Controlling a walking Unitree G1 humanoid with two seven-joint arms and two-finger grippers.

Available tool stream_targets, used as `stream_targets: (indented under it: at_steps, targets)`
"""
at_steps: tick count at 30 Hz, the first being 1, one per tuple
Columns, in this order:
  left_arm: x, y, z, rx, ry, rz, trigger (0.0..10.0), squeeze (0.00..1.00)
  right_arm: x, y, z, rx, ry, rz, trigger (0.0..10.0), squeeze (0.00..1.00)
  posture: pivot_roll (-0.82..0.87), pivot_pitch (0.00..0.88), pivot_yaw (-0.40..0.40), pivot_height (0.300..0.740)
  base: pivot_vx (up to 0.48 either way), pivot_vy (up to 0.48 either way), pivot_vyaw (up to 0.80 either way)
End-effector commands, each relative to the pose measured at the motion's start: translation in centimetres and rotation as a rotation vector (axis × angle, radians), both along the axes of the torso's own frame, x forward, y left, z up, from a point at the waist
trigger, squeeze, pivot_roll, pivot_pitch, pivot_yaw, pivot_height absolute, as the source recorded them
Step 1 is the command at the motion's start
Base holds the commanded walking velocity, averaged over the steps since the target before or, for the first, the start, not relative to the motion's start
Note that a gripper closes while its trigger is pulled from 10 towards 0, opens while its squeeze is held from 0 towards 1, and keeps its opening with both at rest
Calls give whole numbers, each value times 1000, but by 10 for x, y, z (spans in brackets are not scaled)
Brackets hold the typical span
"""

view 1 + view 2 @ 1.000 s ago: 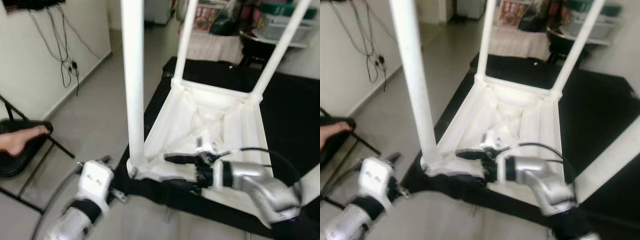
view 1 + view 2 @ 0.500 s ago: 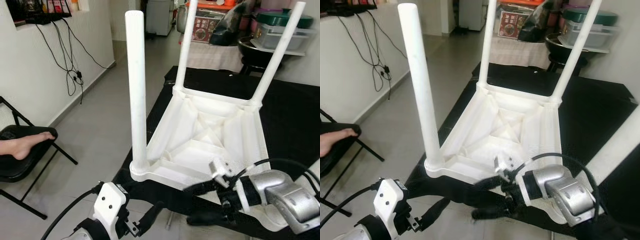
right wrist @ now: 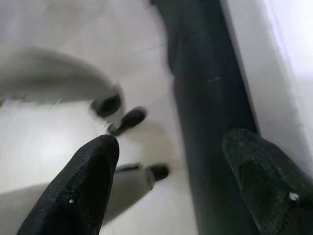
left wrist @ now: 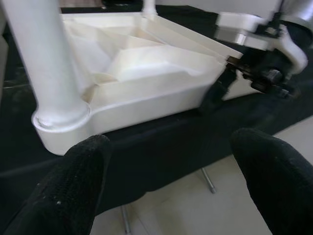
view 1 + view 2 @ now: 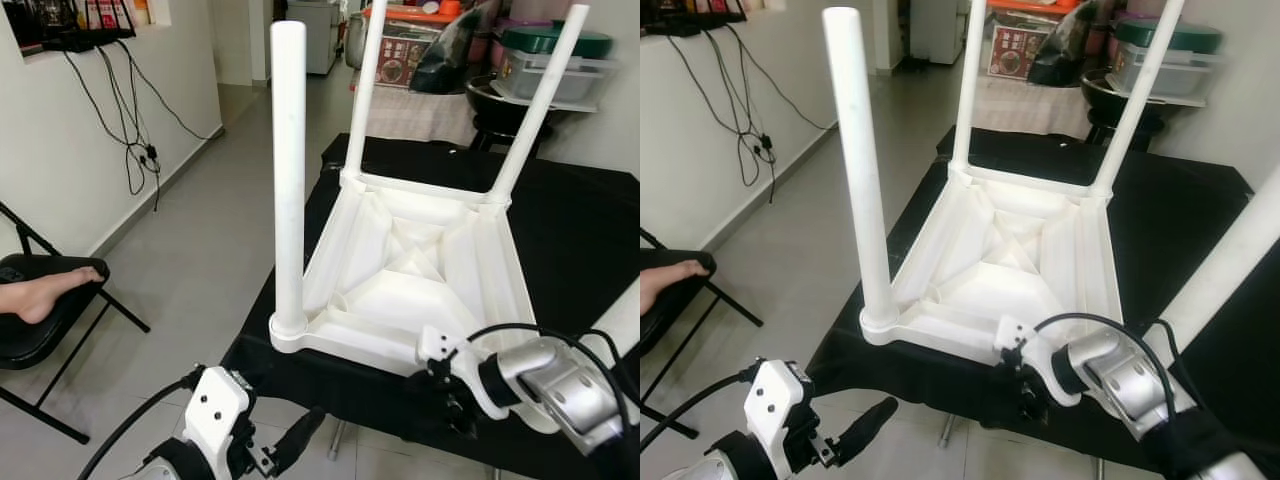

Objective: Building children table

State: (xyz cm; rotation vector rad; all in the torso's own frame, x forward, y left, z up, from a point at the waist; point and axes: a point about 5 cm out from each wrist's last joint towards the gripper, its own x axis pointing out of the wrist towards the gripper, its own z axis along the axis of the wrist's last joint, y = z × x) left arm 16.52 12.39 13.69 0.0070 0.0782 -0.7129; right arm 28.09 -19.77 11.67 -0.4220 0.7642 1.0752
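The white children's table lies upside down on a black-covered table. Three white legs stand up from it: the near left leg, the far left leg and the far right leg. Another white leg slants at the right, behind my right arm. My right gripper hangs open, pointing down just below the tabletop's near edge, holding nothing. My left gripper is open and empty, low in front of the near left corner.
A black folding chair with a person's bare foot on it stands at the left. Cables hang on the left wall. Boxes and containers crowd the back. Grey floor stretches left of the black-covered table.
The camera has risen. My right gripper has drawn back from inside the upturned tabletop and now points down below its near edge. My left gripper has drawn back.
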Motion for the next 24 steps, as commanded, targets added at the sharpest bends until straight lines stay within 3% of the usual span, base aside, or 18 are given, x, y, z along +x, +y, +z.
stream_targets:
  at_steps: [1, 3, 7, 16, 18, 19, 22, 24]
  targets:
    - [-1, 0, -2, 11, 9, -13, 10000, 0, 20, -12, 22, -15, -143, -127, 10000, 0, -20, 44, -72, 740, 0, 0, 0]
    - [-1, 0, -2, 11, 9, -13, 10000, 0, 20, -12, 22, -15, -143, -127, 10000, 0, -20, 44, -72, 740, 0, 0, 0]
    - [-1, 0, -1, 13, 6, -14, 10000, 0, 46, -5, 36, 26, -279, -266, 10000, 0, -14, 47, -75, 740, 0, 0, 0]
    - [0, 0, 0, 11, 2, -6, 10000, 0, 53, 3, 39, 38, -316, -295, 10000, 0, -15, 51, -76, 740, 0, 0, 0]
    - [1, 0, 0, 6, -2, -1, 10000, 0, 48, 16, 45, 151, -294, -212, 10000, 0, -16, 50, -79, 740, 0, 0, 0]
    - [1, 0, 0, 6, -2, -1, 10000, 0, 48, 16, 45, 151, -294, -212, 10000, 0, -16, 50, -79, 740, 0, 0, 0]
    - [8, 2, 10, -44, -42, 34, 10000, 0, 37, 28, 73, 426, -317, -60, 10000, 0, -29, 36, -82, 740, 0, 0, 0]
    - [13, 4, 18, -76, -72, 54, 10000, 0, 35, 29, 85, 514, -343, -30, 10000, 0, -29, 36, -82, 740, 0, 0, 0]
